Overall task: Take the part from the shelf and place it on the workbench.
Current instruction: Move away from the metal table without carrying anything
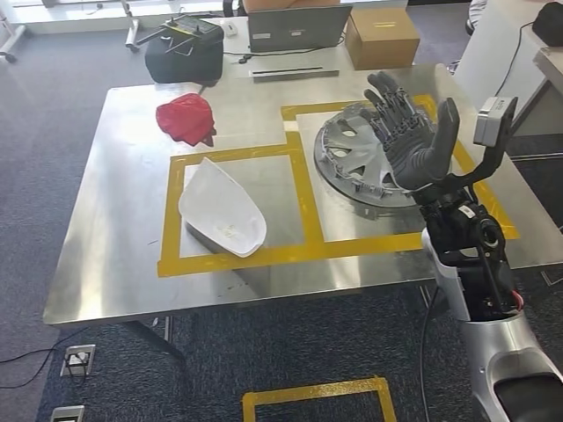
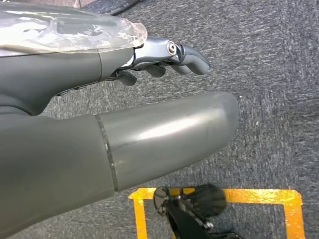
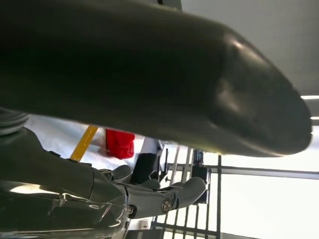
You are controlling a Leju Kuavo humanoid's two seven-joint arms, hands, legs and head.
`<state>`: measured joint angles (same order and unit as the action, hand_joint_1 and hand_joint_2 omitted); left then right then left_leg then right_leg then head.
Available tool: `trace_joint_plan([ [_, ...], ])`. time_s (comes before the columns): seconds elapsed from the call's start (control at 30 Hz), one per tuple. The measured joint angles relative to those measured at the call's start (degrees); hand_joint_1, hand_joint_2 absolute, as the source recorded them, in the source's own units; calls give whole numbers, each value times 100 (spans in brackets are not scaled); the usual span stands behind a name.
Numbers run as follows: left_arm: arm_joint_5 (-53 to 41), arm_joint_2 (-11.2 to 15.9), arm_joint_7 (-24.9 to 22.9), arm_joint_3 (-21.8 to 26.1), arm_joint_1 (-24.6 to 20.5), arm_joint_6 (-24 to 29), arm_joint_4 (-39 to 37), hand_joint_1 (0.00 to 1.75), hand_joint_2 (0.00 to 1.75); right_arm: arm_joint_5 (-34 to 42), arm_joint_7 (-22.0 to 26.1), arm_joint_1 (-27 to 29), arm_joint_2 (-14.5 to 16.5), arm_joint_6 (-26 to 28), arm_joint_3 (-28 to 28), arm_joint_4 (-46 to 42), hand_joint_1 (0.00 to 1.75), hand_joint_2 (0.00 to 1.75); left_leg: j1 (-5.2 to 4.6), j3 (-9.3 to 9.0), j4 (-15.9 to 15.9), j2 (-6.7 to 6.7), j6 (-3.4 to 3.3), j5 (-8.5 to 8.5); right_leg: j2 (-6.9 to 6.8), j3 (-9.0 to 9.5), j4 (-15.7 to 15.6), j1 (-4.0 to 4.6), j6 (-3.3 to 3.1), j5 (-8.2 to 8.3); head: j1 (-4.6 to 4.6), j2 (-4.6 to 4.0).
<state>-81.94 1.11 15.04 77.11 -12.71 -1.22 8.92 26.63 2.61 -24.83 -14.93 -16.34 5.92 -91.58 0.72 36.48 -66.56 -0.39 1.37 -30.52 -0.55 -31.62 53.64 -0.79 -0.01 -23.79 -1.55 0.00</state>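
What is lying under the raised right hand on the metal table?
Under the open right hand lies a grey wheel cover, flat on the metal table inside a yellow tape frame. The hand covers its right part, so what lies there cannot be seen.

One silver wheel cover is lying at the worktop's three o'clock, one white part is sitting left of centre, one red cloth at eleven, and one cardboard box is standing beyond.

I'm looking at grey carpet running all around the steel table, daylight glaring off its top, a second desk sitting right behind it.
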Motion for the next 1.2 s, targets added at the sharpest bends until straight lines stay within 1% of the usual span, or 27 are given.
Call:
trace_joint_plan([
  [0.07,-1,4,0,-1,-9,0,0,0,0,-5,2,-3,9,14,1,2,0,0,14,-469,840,-7,-12,281,4,-40,39,2,48,19,19,0],
  [0.1,-3,6,0,-1,-13,0,0,0,0,-6,3,-6,13,19,2,2,0,0,11,-591,1079,-15,-37,352,7,-59,55,8,78,33,21,0],
  [0.2,-11,3,0,0,-8,0,0,0,0,-8,4,-4,16,25,5,3,0,0,-18,-591,1155,-27,-156,427,20,-95,68,11,177,77,-8,0],
  [0.23,-16,1,0,0,-7,0,0,0,0,-8,3,-1,16,27,4,4,0,0,-20,-571,1160,-20,-203,456,24,-120,116,2,205,20,-20,0],
  [0.27,-21,-1,0,0,-7,0,0,0,0,-9,3,1,16,29,2,6,0,0,-17,-545,1169,-12,-254,488,29,-176,258,-7,228,-122,-37,0],
  [0.3,-26,-1,0,0,-9,0,0,0,0,-10,4,2,16,31,0,7,0,0,-13,-509,1177,-4,-299,521,30,-273,526,-12,246,-344,-65,0],
  [0.37,-36,1,-1,-1,-9,0,0,0,0,-15,3,9,16,36,-1,9,0,0,-33,-423,1174,3,-350,583,32,-532,1349,-15,268,-871,-137,0],
  [0.4,-40,1,-3,-1,-7,0,0,0,0,-16,1,17,16,38,-1,12,0,0,-47,-379,1171,4,-361,615,33,-613,1693,-15,269,-1034,-163,0],
  [0.43,-45,0,-7,-1,-5,0,0,0,0,-18,-3,25,17,40,-1,14,0,0,-62,-336,1168,4,-364,647,34,-602,1845,-13,260,-1083,-185,0],
  [0.47,-48,-1,-10,0,-3,0,0,0,0,-18,-9,32,17,41,-1,14,0,0,-76,-304,1166,2,-365,676,34,-464,1736,-8,237,-1007,-206,0],
  [0.5,-50,-3,-14,0,-2,0,0,0,0,-17,-14,36,17,42,-2,14,0,0,-89,-281,1165,-1,-360,700,36,-220,1403,6,203,-850,-229,0],
  [0.57,-52,-12,-15,-1,-2,0,0,0,0,-12,-21,30,17,40,-3,4,0,0,-109,-254,1164,-5,-337,746,41,347,493,52,107,-568,-262,0],
  [0.6,-52,-16,-15,-1,-4,1,0,0,0,-8,-22,26,16,38,-4,-2,0,0,-110,-242,1167,-4,-310,776,45,526,170,78,77,-498,-263,0],
  [0.63,-52,-20,-15,-1,-4,1,0,0,0,-3,-22,23,16,37,-7,-8,0,0,-103,-231,1171,-3,-278,807,47,611,-9,102,54,-476,-263,0],
  [0.7,-52,-19,-16,-1,-5,2,0,0,0,1,-25,23,17,34,-9,-14,0,0,-93,-217,1192,-2,-198,875,45,598,-88,117,34,-420,-266,0],
  [0.73,-53,-20,-17,0,-4,2,0,0,0,1,-26,20,17,34,-7,-14,0,0,-90,-197,1175,-5,-164,856,30,581,-117,104,14,-371,-265,0],
  [0.77,-55,-22,-17,0,-5,2,0,0,0,3,-29,17,18,34,-4,-16,0,0,-90,-144,1078,-5,-131,749,19,549,-146,84,-10,-315,-248,0],
  [0.8,-56,-22,-17,0,-5,2,0,0,0,5,-32,17,18,34,-2,-19,0,0,-85,-45,852,-4,-99,541,6,499,-173,63,-35,-253,-214,0],
  [0.87,-59,-17,-17,-1,-5,2,0,0,0,12,-43,29,18,34,-1,-22,0,0,-49,236,89,2,-38,-12,-1,371,-175,55,-71,-152,-137,0],
  [0.9,-59,-13,-17,-1,-4,2,0,0,0,13,-48,43,18,34,-1,-22,0,0,-33,351,-297,3,-9,-195,-4,301,-170,55,-74,-106,-102,0],
  [0.93,-60,-13,-17,-1,-3,2,0,0,0,15,-54,59,18,34,0,-22,0,0,-20,391,-530,3,13,-240,-5,236,-162,54,-68,-63,-74,0],
  [0.97,-60,-13,-17,-1,-3,2,0,0,0,21,-62,74,18,35,0,-22,0,0,-6,327,-553,4,30,-158,-6,174,-151,53,-57,-25,-48,0],
  [1.0,-61,-12,-17,0,-4,2,0,0,0,33,-72,90,18,36,-1,-23,0,0,8,146,-338,4,39,15,-6,117,-131,50,-43,6,-25,0],
  [1.03,-61,-10,-17,0,-5,2,0,0,0,53,-81,102,18,37,-2,-29,0,0,20,-128,61,5,42,199,-6,68,-102,46,-29,28,-10,0],
  [1.1,-61,-2,-17,-1,-16,3,0,0,0,92,-97,113,18,41,-9,-58,0,0,16,-653,899,-1,14,351,-3,-22,-32,56,16,59,12,0],
  [1.13,-62,1,-18,-1,-19,3,0,0,0,104,-102,116,18,43,-13,-77,0,0,5,-784,1138,-6,-13,347,-2,-50,-7,61,46,79,10,0],
  [1.2,-65,4,-20,-1,-16,4,0,0,0,108,-110,128,17,45,-20,-97,0,0,-14,-794,1245,-12,-90,347,4,-87,7,65,121,137,-7,0],
])
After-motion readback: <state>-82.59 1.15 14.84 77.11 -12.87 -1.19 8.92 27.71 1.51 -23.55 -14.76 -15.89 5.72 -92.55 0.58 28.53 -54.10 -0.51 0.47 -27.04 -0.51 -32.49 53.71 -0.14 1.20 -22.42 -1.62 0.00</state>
